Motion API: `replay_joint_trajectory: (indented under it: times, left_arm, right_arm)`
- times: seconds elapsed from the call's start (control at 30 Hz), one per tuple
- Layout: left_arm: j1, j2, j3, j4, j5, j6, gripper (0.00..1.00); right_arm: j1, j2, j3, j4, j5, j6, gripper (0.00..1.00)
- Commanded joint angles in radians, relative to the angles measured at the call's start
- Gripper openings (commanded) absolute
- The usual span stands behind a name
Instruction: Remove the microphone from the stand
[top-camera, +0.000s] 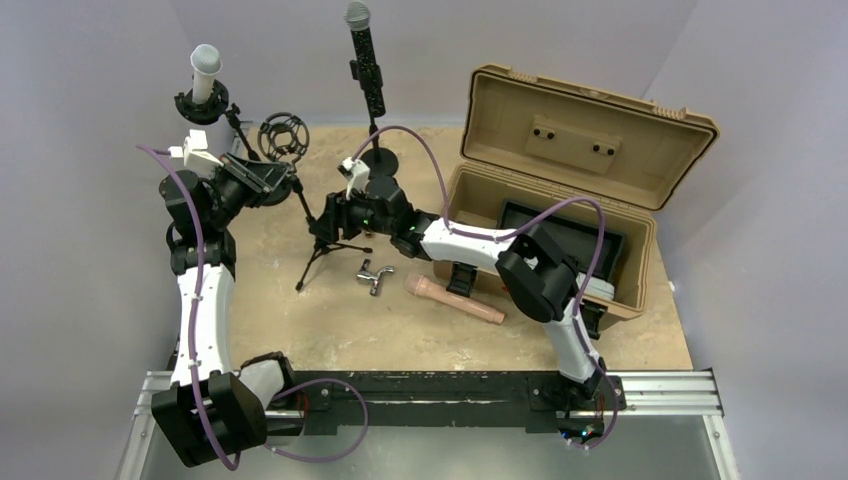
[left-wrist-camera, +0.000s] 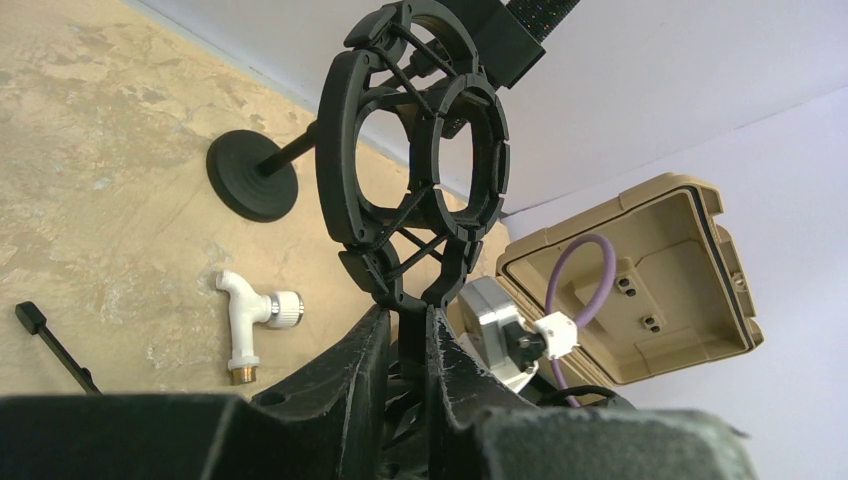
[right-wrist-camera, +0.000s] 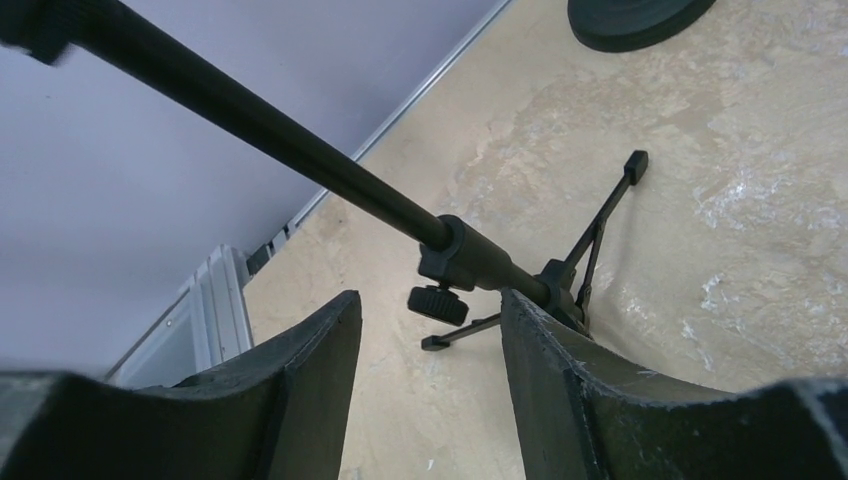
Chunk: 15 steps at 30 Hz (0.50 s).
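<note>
Steadies tripod stand (top-camera: 312, 262): left gripper (left-wrist-camera: 407, 325) clamped on the stem (left-wrist-camera: 412, 295) beneath the empty shock mount (left-wrist-camera: 332, 150), right gripper (right-wrist-camera: 428, 305) parted just short of the pole (right-wrist-camera: 250, 112). Pink microphone (top-camera: 455, 299) lying toward the table's (top-camera: 300, 320) near edge. Seemingly done; next calls for gentle release.

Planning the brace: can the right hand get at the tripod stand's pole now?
Probably yes: the right hand is open and the tripod pole runs just beyond its fingertips, nothing blocking.
</note>
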Motion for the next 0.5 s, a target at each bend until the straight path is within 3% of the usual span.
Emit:
replay_joint_trajectory:
  times: [0.0,0.2,0.4,0.47]
  left_arm:
    - [-0.004,0.003,-0.021,-0.036,-0.002,0.019,0.00]
    - [-0.004,0.003,-0.021,-0.035,-0.002,0.019,0.00]
    - [-0.004,0.003,-0.021,-0.034,-0.002,0.017,0.00]
    - [-0.004,0.001,-0.022,-0.034,-0.002,0.017,0.00]
  right_arm:
    - [0.001,0.018,0.031,0.026,-0.013,0.013,0.51]
    - [0.014,0.039,0.065,0.003,0.010,0.001,0.38]
    - [0.045,0.032,0.095,-0.052,0.135,-0.046,0.18]
    - [0.054,0.031,0.110,-0.074,0.176,-0.061,0.18]
